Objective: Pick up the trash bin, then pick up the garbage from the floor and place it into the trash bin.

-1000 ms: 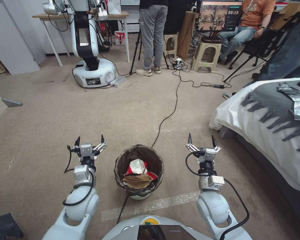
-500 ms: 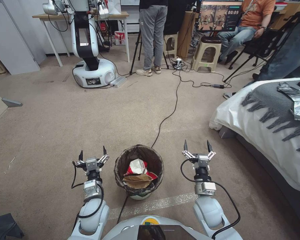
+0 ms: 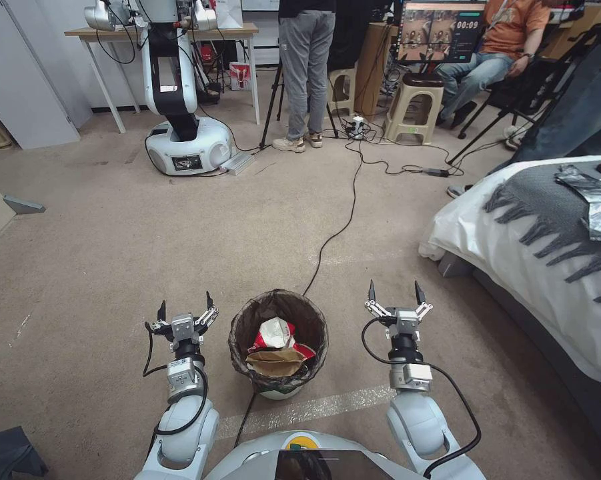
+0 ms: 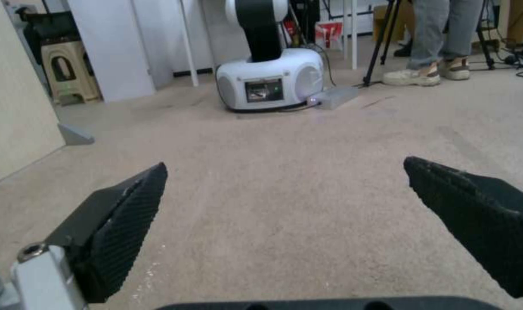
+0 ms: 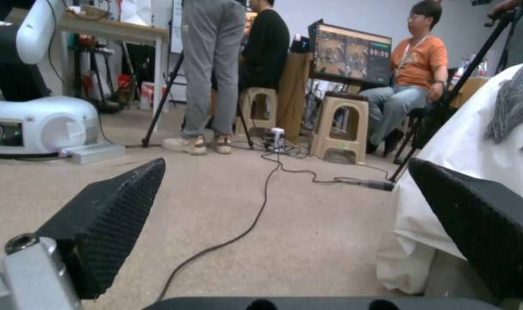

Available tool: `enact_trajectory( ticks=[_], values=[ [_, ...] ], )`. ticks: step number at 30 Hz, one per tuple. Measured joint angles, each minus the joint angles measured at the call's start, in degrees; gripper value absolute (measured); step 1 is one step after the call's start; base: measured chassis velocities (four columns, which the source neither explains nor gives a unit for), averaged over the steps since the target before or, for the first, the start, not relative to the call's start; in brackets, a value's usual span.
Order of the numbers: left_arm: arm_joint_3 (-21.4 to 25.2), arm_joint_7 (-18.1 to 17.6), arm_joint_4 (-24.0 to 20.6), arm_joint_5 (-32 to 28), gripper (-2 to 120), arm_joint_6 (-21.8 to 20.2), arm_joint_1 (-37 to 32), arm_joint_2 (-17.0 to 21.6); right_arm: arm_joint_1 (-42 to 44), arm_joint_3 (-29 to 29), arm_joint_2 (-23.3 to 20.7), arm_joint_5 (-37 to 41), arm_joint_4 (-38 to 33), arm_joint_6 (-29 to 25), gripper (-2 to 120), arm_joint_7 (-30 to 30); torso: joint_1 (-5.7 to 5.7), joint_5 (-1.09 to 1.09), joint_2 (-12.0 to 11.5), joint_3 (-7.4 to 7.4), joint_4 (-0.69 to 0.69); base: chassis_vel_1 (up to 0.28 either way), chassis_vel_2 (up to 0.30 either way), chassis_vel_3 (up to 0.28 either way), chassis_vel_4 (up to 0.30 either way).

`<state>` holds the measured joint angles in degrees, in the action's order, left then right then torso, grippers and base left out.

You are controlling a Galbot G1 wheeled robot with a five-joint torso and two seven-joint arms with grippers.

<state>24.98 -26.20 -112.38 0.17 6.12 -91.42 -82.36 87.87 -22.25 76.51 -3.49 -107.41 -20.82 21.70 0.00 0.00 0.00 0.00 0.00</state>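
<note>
The trash bin (image 3: 247, 327), a small white bucket with a dark brown liner over its rim, stands on the carpet right in front of me. Garbage lies inside it: a red-and-white packet (image 3: 275, 333) above a brown paper bag (image 3: 273, 363). My left gripper (image 3: 184, 307) hovers just left of the bin, open and holding nothing. To the bin's right, my right gripper (image 3: 393, 293) is also open and holds nothing. In the left wrist view the gripper (image 4: 284, 181) spreads wide over bare carpet. In the right wrist view the gripper (image 5: 287, 181) frames a black cable (image 5: 238, 232).
A black cable (image 3: 333, 233) runs across the carpet to the bin. A bed (image 3: 547, 280) with a white sheet and grey blanket stands at the right, silver sheets (image 3: 597, 197) on it. Another white robot (image 3: 180, 100) stands far left by a table. Stools, tripods and people are at the back.
Over the last second both arms moved lower, with only a small sideways shift; since half a second ago they have held still. The bin has not moved.
</note>
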Motion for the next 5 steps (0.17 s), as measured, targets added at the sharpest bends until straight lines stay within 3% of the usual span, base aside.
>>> enact_trajectory(
  ticks=[5],
  values=[
    [-0.03,-0.02,-0.06,-0.09,100,-0.06,0.02,0.04,0.00,0.00,-0.02,0.04,-0.04,0.05,100,0.01,0.00,0.00,0.00,0.00,0.00,0.000,0.000,0.000,0.000]
  ],
)
